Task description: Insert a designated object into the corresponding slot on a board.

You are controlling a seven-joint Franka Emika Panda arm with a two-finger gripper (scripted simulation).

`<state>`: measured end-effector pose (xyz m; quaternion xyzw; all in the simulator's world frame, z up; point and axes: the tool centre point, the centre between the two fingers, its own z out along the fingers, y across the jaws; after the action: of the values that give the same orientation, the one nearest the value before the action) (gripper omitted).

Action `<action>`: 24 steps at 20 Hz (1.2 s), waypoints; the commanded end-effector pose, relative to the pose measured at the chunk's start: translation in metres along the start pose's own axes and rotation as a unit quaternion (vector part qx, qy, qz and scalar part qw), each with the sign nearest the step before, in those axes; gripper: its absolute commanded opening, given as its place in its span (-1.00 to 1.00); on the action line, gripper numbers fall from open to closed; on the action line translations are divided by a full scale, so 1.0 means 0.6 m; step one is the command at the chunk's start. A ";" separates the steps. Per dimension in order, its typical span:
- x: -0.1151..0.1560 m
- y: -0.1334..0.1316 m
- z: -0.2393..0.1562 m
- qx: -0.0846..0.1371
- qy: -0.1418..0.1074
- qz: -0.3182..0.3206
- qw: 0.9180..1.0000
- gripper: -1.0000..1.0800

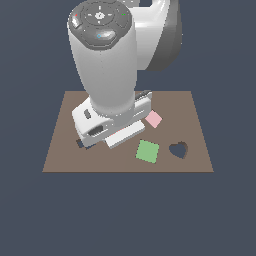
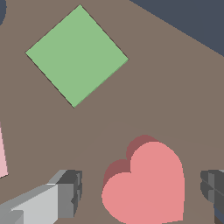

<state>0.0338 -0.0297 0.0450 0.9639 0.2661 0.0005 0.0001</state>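
Heart block: the salmon-red heart [image 2: 146, 186] lies flat on the brown board [image 1: 195, 112], seen in full only in the wrist view; in the exterior view the arm hides nearly all of it.
Claw: the claw [image 2: 140, 192] is spread wide, one finger [image 2: 65, 194] on each side of the heart, neither touching it, nothing held.
Claw height: the fingertips are still above the block, though how near they are to the board surface I cannot tell.
Slot: the dark heart-shaped hole [image 1: 178, 149] sits near the board's front edge toward the exterior view's right, well apart from the arm's wrist.
Neighbours: a green square [image 1: 147, 151] lies just beside the slot; a pale pink tile [image 1: 153, 119] lies a little behind it; another dark hole [image 1: 80, 143] peeks out by the wrist on the exterior view's left.
Handling, as a judgement: the block looks rigid, light and thin, with smooth straight side walls, so it should not deform but could slip or twist if pinched unevenly.
Where to grip: across the heart's middle, pads flat on its two opposite flanks, below the lobes and above the point.
Risk: pressing on the curved lobes would likely rotate it, spoiling alignment with the slot.
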 end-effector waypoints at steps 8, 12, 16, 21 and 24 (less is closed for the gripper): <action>0.000 0.000 0.025 0.000 0.000 -0.002 1.000 -1.00; 0.000 0.000 0.025 0.000 0.000 -0.002 1.000 -1.00; 0.000 0.001 0.024 0.000 0.000 -0.001 1.000 -1.00; 0.002 0.002 0.024 0.000 0.000 -0.008 1.000 -1.00; 0.007 0.003 0.023 0.000 0.000 -0.021 1.000 -1.00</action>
<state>0.0364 -0.0298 0.0307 0.9600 0.2800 -0.0003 0.0003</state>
